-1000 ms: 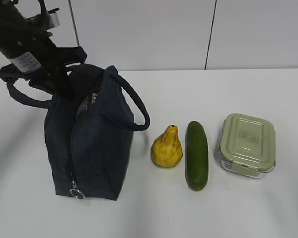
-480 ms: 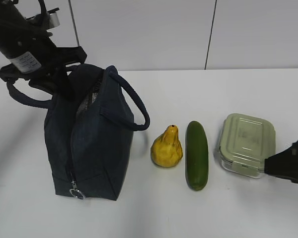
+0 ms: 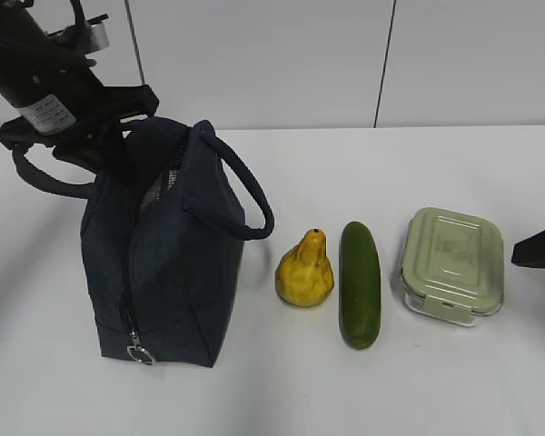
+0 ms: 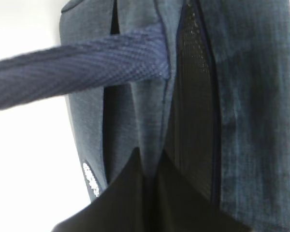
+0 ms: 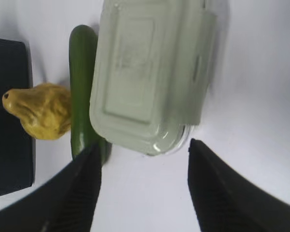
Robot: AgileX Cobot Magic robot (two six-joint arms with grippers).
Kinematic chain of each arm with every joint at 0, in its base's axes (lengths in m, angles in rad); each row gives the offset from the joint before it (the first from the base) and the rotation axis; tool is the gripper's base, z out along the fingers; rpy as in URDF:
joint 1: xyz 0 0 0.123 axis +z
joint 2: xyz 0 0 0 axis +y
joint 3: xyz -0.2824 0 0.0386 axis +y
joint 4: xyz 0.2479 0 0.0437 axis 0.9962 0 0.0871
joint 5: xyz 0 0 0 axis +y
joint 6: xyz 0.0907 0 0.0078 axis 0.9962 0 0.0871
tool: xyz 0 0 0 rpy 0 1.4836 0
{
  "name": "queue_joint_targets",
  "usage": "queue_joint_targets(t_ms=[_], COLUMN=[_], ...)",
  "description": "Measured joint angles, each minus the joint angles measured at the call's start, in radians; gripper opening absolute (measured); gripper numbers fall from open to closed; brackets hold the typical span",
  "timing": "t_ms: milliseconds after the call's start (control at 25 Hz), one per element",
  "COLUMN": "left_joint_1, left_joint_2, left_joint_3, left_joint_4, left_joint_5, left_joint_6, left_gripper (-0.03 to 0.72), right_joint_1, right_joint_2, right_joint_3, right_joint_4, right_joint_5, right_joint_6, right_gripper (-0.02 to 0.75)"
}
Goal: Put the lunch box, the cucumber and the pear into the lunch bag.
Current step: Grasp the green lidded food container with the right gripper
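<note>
The navy lunch bag (image 3: 168, 263) stands at the left with its top unzipped and gaping. My left gripper (image 3: 109, 150) is shut on the fabric of the bag's left rim; the left wrist view shows the gripper (image 4: 150, 157) pinching that fabric, with a handle (image 4: 82, 67) crossing above. The yellow pear (image 3: 304, 271), the dark green cucumber (image 3: 360, 283) and the sage-lidded lunch box (image 3: 452, 264) lie in a row to the right of the bag. My right gripper (image 5: 144, 147) is open and empty, just short of the lunch box (image 5: 150, 77); it shows at the right edge of the exterior view (image 3: 540, 250).
The white table (image 3: 345, 163) runs back to a pale wall. The bag's zipper ring pull (image 3: 141, 352) hangs at its near bottom end. In the right wrist view the cucumber (image 5: 82, 87) lies near the lunch box's left side, with the pear (image 5: 41, 110) beside it.
My right gripper came into the exterior view at the lower right, then moved up and further right beside the lunch box. The left gripper and bag have not moved.
</note>
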Motion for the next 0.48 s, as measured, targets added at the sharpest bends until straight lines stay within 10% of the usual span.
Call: queue_joint_targets(t_ms=[480], left_joint_1=[0.000], left_joint_2=[0.000], left_joint_3=[0.000], left_joint_4=[-0.001], left_joint_5=[0.000], left_joint_6=[0.000], left_gripper=[0.004], right_joint_1=[-0.008], right_joint_2=[0.324], right_joint_3=[-0.213], right_joint_4=[-0.044], right_joint_5=[0.047], right_joint_6=[-0.042], right_gripper=[0.423])
